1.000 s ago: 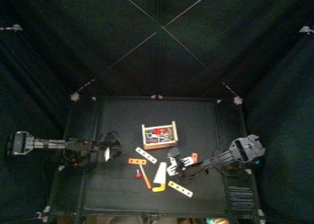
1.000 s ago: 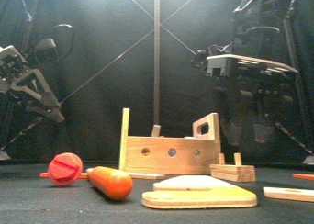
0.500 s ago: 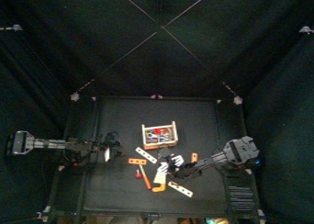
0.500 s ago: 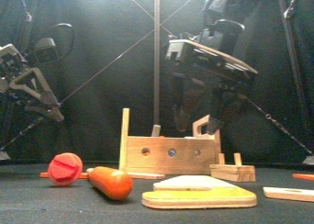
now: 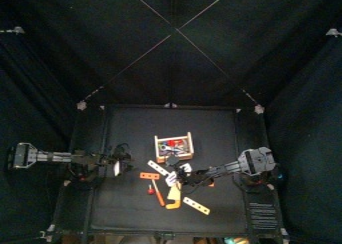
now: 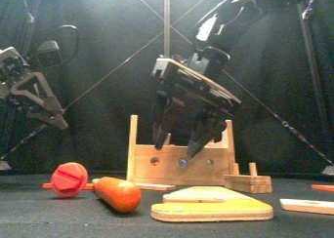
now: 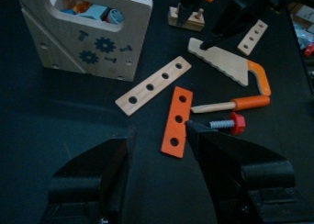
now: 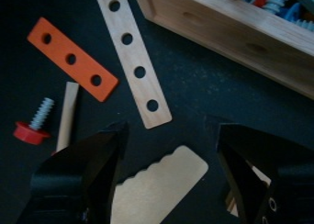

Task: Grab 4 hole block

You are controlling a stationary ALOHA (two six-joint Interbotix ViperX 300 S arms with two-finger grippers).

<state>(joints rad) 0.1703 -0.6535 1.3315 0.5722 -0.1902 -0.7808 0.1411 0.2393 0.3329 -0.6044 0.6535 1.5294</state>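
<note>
I have swung my right claw (image 6: 183,144) in from the side toward the wooden toolbox (image 5: 173,145), jaws spread wide and holding nothing. The four-hole block (image 8: 134,70) lies flat just beside the toolbox, clear floor around it, an orange strip (image 8: 72,59) alongside. Small parts (image 7: 86,5) sit inside the toolbox.

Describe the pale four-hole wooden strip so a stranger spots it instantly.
Find the open wooden toolbox. Flat beside its long wall lies the pale wooden strip, an orange strip on its far side. Unlike that painted neighbour, it is bare wood with four holes in a row.
</note>
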